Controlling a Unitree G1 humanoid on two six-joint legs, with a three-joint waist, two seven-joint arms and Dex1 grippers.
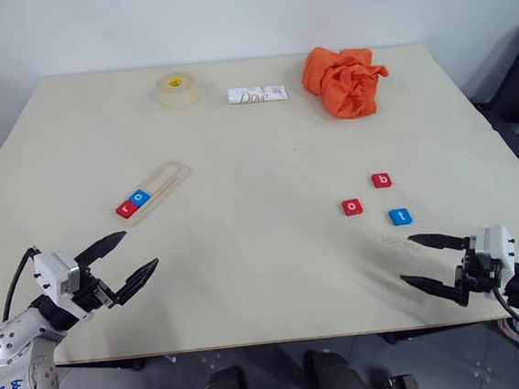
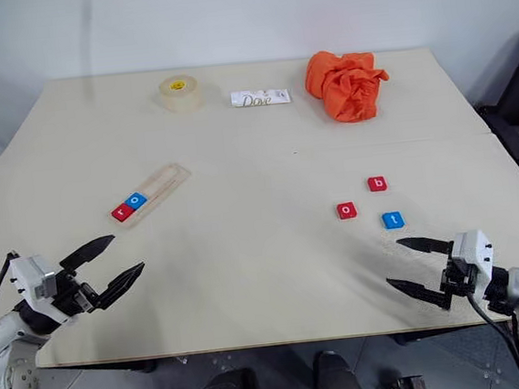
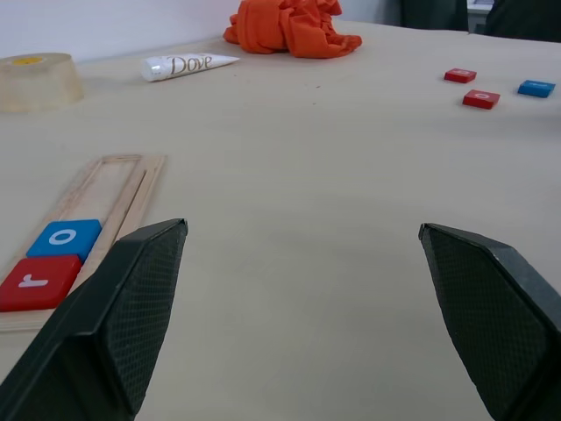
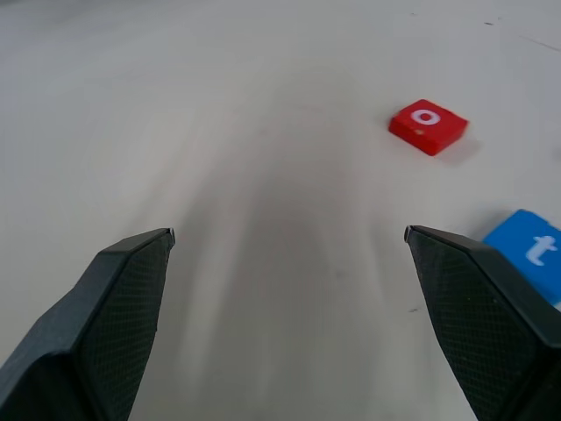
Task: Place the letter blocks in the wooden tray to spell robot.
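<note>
Two blocks in wooden tray (image 1: 155, 190): red r (image 1: 125, 209), blue o (image 1: 140, 198), ahead of left hand (image 1: 117, 263).
Both hands: open, empty; right hand (image 1: 424, 259).

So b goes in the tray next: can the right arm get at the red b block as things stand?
Probably yes. The right gripper stands open at the table's near edge, and the red b block lies flat beyond it. The red o block and blue t block lie nearer, apart from it, so a top approach looks free.
</note>
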